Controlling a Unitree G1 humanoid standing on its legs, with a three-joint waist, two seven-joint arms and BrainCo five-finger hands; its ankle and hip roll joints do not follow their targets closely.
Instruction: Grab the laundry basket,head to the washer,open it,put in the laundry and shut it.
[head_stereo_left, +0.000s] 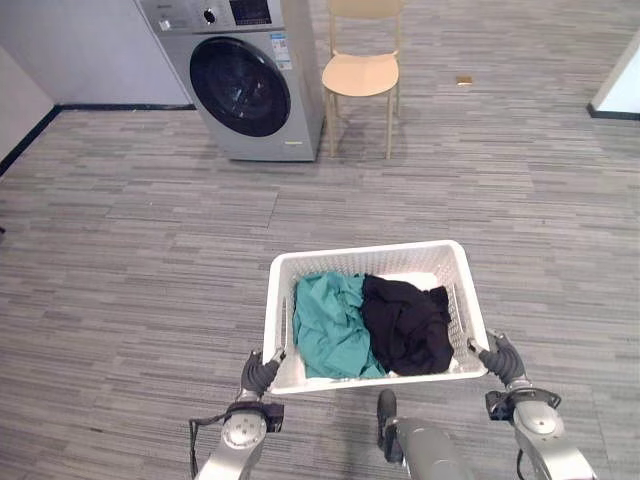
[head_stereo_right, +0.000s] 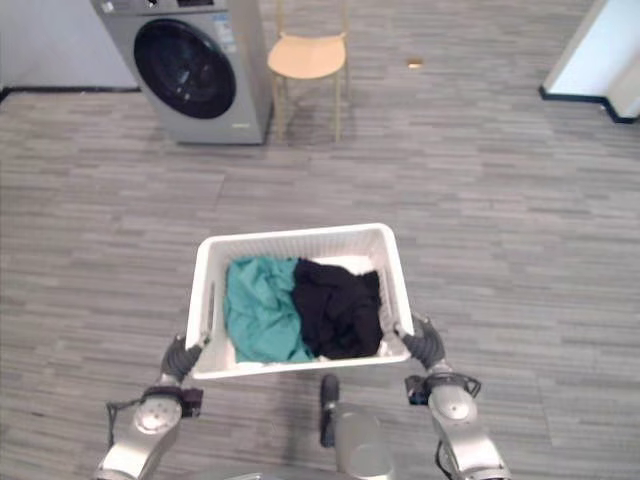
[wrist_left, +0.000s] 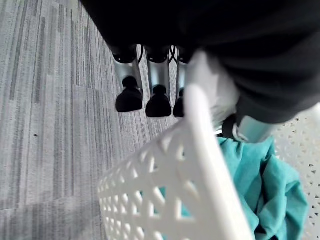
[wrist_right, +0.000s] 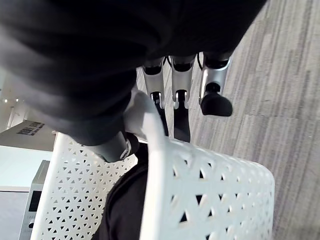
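Gripping the basket (head_stereo_left: 452, 262) rim, each robot hand (head_stereo_left: 260, 375) (head_stereo_left: 502, 357) curls shut.

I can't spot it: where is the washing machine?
The washer stands ahead on the robot's left, door shut, beside a wooden chair, across the floor from the basket.

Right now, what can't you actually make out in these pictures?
- Washer: its top is cut off by the edge of both eye views.
- Chair: its back is cut off the same way.
- Small tan thing on the floor: too small to identify.
- Basket bottom: hidden under the teal cloth and black cloth.
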